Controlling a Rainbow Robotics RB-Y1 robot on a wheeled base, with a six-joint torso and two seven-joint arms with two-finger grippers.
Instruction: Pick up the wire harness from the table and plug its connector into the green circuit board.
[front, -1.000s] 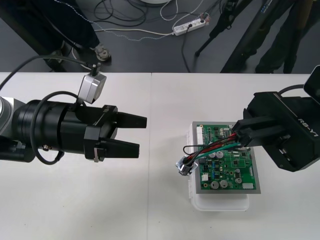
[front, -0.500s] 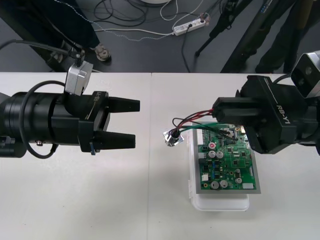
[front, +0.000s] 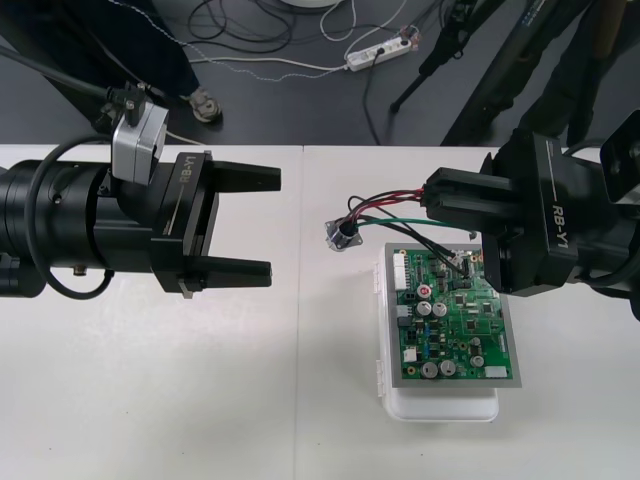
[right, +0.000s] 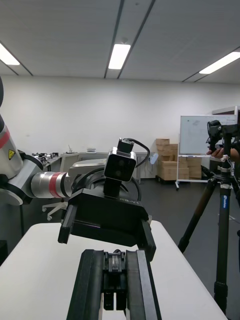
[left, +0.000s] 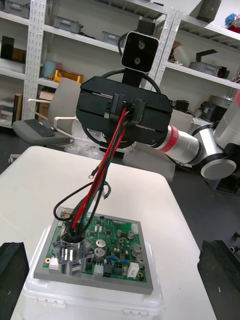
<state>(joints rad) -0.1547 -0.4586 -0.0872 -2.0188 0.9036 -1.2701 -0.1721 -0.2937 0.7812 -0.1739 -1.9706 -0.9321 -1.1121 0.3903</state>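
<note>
At centre right your right gripper (front: 430, 203) pinches the harness (front: 390, 216) high above the board (front: 455, 320), socket (front: 341, 234) dangling toward the middle, probably so the left gripper (front: 275, 224), jaws spread, can take it.

L gripper (front: 273, 223) at left w/ fingers (front: 245, 178) spread wide, R gripper (front: 430, 203) opposite, fingers pinched together.
</note>
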